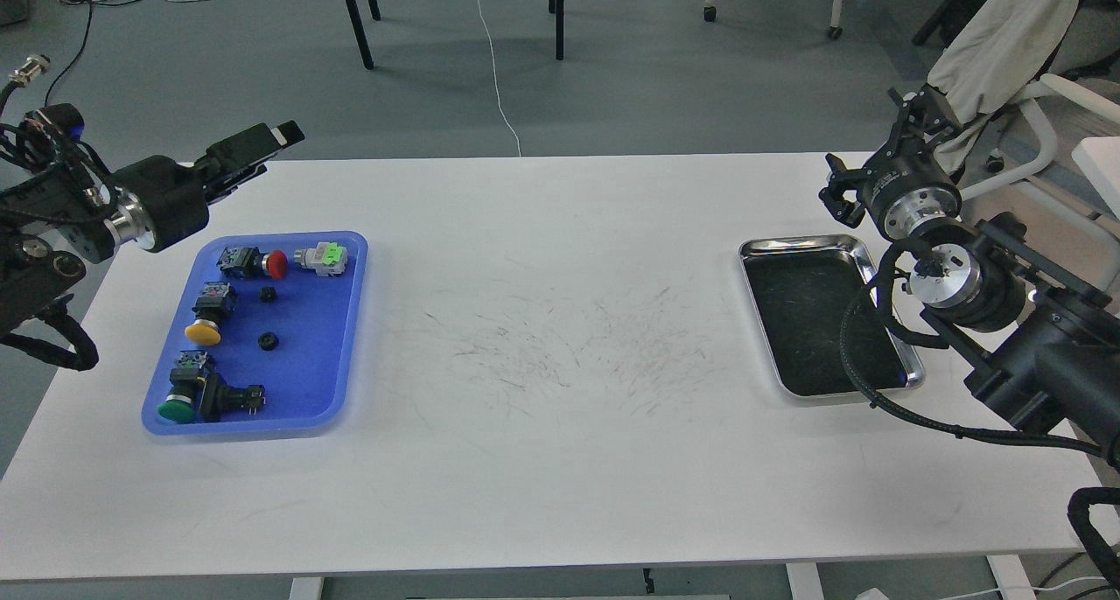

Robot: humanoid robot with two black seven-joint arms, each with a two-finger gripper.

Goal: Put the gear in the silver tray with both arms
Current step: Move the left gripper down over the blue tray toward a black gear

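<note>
White scratched table [560,425] on grey floor [647,101]; silver tray [792,247] right.

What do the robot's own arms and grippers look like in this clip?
Both arms are black with silver ring-shaped wrist joints and loose black cables looped alongside. The left gripper has flat black fingers, one with a pale tip. The right gripper is a black angular bracket-like piece on a silver collar.

You are looking at an evenly lit, bright scene under soft overhead light. The white table [560,408] shows only faint shadows, a pale one beside the blue tray [350,320]. The silver tray [792,246] rim glints at right. Focus is sharp throughout.
</note>
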